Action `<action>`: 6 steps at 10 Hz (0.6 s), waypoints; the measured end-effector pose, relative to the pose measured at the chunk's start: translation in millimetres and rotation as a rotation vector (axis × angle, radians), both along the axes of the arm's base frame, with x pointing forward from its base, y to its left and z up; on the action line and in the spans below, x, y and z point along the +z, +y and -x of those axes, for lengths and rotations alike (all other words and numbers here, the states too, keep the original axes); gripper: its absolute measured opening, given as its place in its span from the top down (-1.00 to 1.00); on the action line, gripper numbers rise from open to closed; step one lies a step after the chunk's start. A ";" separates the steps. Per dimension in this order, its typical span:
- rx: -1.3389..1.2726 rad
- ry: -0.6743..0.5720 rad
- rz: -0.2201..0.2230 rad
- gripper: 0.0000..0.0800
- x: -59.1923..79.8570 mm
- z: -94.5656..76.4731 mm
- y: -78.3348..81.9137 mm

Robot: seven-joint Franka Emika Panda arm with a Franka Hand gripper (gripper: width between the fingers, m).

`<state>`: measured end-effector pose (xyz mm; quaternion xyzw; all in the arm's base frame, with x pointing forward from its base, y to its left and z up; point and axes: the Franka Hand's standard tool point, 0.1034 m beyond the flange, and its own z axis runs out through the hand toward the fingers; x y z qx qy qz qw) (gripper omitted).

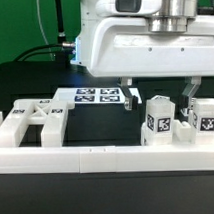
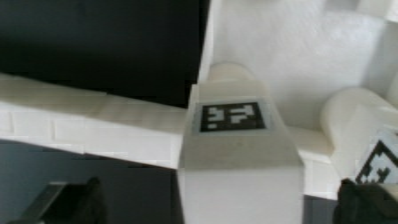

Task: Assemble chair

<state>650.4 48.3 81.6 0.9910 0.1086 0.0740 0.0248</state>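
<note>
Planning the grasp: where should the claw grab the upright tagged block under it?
Probably its top end, from straight above: the block stands upright under the open claw, and a second block close beside it crowds a sideways approach.

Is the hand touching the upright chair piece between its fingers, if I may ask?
Apart. The wrist view shows clear gaps between both fingers and the chair piece.

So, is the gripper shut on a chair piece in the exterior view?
No, the gripper is open, its fingers wide apart on either side of the upright tagged piece, with a gap showing on each side.
</note>
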 end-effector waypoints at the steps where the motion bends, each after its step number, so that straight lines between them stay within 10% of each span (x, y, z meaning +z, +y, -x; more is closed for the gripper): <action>1: 0.017 -0.003 0.007 -0.55 -0.8 -0.5 -0.5; 3: -0.012 -0.003 0.003 0.28 -0.9 -0.4 -0.7; 6: -0.176 -0.008 -0.024 0.28 -1.5 -0.2 -0.5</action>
